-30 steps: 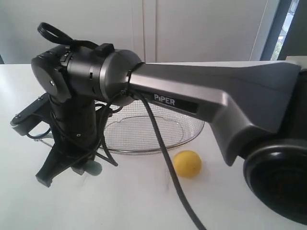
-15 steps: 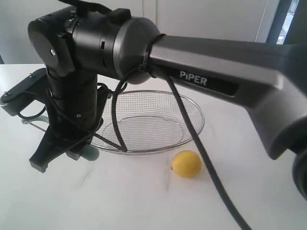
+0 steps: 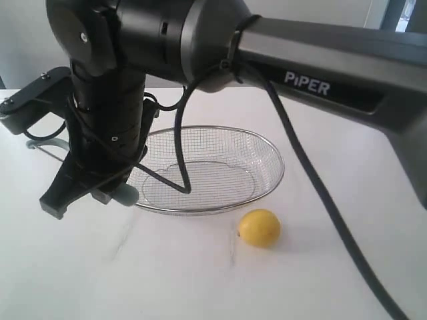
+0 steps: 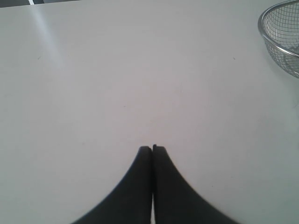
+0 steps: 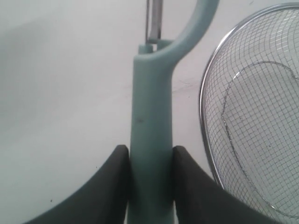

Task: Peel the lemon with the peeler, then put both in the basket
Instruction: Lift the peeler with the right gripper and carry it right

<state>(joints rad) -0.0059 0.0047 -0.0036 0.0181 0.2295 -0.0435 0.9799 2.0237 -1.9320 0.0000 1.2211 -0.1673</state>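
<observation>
The white table [image 3: 200,280] carries the basket and the lemon. The right arm [image 3: 320,73], black and grey with the word "PiPER" on it, reaches across the exterior view from the right side to the left side.

The basket [image 3: 270,187] is a wide, shallow oval of silver wire mesh with a thick steel rim, and it stands on the table about the middle of the exterior view. Both other task things are outside it. Through the mesh only its own ribbed floor shows.

The peeler [image 5: 152,93] is pale teal-green, with a thick rounded handle and a curved head that holds a narrow metal blade. It is just beside the basket rim, on its left in the exterior view. The head does not touch the table.

The lemon [image 3: 259,228] is small, round and bright yellow with smooth, whole skin. It lies on the table just beside the near rim of the basket, with a thin strip of table between them.

The right gripper [image 5: 150,156] has its two black fingers clamped on the peeler handle, one on each side. The left gripper [image 4: 153,154] has its fingers pressed together above bare table, with the basket off to one side.
</observation>
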